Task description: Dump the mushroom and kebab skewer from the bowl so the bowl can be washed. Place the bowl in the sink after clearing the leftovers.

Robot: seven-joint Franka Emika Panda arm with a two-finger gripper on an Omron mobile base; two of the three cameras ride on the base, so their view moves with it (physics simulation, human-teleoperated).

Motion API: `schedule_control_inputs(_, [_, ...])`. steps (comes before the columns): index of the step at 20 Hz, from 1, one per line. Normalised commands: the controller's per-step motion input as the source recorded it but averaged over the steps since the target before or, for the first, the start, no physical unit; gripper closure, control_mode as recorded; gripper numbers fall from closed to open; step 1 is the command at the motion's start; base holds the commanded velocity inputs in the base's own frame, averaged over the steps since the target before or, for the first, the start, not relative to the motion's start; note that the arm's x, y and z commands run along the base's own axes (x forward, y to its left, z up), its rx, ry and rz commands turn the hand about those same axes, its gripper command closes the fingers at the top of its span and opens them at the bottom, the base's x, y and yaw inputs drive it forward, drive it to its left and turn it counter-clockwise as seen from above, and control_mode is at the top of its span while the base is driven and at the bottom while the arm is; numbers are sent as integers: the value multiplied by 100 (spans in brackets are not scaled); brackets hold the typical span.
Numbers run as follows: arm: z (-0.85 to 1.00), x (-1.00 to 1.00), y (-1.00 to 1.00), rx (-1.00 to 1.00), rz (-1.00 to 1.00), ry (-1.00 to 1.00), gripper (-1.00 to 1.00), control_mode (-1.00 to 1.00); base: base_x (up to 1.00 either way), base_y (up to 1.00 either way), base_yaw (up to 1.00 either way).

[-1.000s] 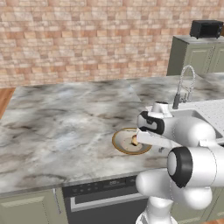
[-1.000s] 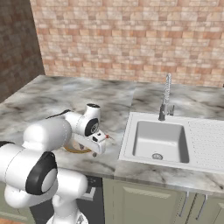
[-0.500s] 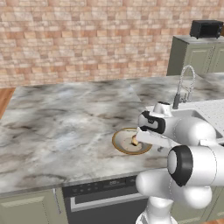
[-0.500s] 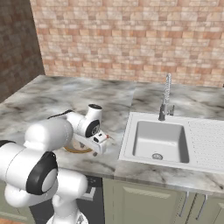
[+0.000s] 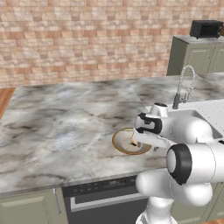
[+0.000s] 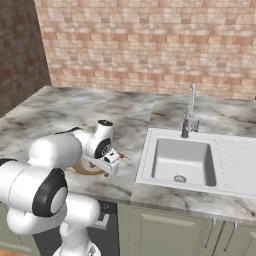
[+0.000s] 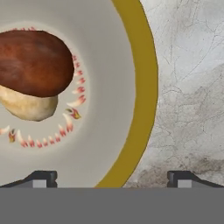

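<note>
Marble-grey counter (image 5: 65,127) runs along a brick wall (image 5: 87,39), and on it, near the front edge, sits the bowl (image 5: 124,144), a shallow dish with a golden-brown rim and a pale cream inside. In the hand view the bowl (image 7: 131,87) lies close below the camera, and the mushroom (image 7: 35,72) rests inside it on its side, brown cap up and tan stem beneath, on a ring of small red flame-like marks painted on the bowl's floor. From the left base view a small brownish bit shows in the bowl just under the arm; it is too small to tell what it is.

Over the bowl's right side hangs the pincer (image 7: 112,177), its two dark tips spread apart, one above the bowl's inside and the other above the bare counter, so that they straddle the rim without gripping anything. From the right base view the pincer (image 6: 112,164) hides most of the bowl (image 6: 82,170).

To the right, well apart from the bowl, the white sink (image 6: 182,160) is set into the counter, its basin holding nothing but the drain, with a tall coiled tap (image 6: 190,110) behind it.
</note>
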Motion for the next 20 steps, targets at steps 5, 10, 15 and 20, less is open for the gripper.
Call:
schedule_control_inputs(5, [-35, 1, 0, 0, 0, -3, -100, -100, 0, 0, 0])
schedule_control_inputs(10, [-11, 9, 0, 0, 0, -8, -100, -100, 0, 0, 0])
schedule_control_inputs(15, [0, 8, 0, 2, -2, -9, -100, -100, 0, 0, 0])
schedule_control_inputs(20, [0, 10, 0, 0, -3, -7, 100, -100, 0, 0, 0])
